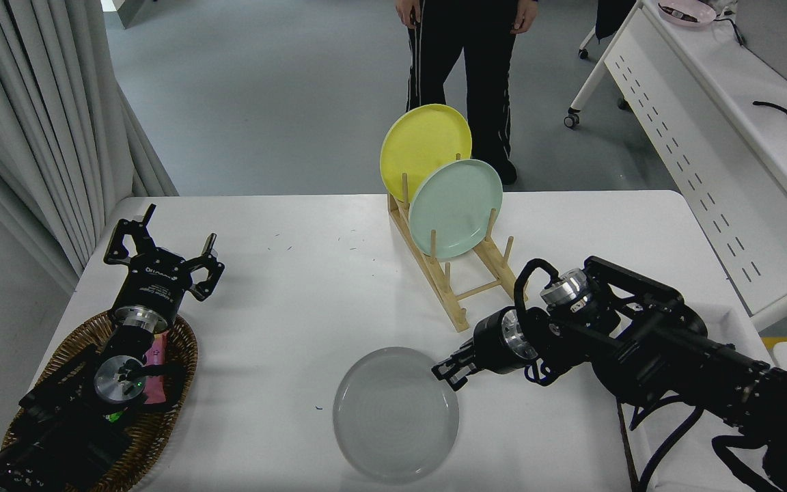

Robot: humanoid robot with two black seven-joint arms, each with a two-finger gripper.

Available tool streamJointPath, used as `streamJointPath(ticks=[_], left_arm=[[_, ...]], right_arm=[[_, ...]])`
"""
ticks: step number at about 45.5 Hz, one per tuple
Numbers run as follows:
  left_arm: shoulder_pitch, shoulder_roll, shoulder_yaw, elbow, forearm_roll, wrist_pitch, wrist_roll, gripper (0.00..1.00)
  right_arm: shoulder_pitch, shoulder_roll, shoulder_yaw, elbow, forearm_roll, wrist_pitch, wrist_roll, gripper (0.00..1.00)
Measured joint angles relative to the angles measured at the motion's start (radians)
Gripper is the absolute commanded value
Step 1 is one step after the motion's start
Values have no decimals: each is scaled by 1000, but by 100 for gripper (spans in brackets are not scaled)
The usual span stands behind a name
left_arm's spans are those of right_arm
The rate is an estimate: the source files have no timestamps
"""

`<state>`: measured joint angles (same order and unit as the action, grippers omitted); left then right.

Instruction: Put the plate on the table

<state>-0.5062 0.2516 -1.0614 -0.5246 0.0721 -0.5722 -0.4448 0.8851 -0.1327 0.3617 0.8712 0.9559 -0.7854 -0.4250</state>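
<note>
A: Where is the plate [395,413]?

B: Low over the near part of the bench [298,273], its right rim between the fingers of the right gripper [449,369]. I can't tell whether it rests flat or hangs just above.

A: And those fingers?

B: Clamped on that rim. Beyond them stands a wooden rack [465,287] holding a green plate [455,207] and a yellow plate [424,149].

A: The other arm?

B: The left gripper [161,263] sits parked far to the left of those fingers, its own fingers spread apart, above a wicker basket [161,417]. A person [465,61] stands beyond the bench.

Bright even light, soft shadows, sharp, slight edge distortion
</note>
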Motion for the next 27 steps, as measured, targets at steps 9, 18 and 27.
streamJointPath(ticks=[9,18,27], left_arm=[[0,0,0,0,0,0,0,100],[0,0,0,0,0,0,0,100],[0,0,0,0,0,0,0,100]], right_arm=[[-9,16,-2,-2,-10,0,0,0],[-18,22,-5,-5,-34,0,0,0],[-22,16,-7,-7,-56,0,-1,0]])
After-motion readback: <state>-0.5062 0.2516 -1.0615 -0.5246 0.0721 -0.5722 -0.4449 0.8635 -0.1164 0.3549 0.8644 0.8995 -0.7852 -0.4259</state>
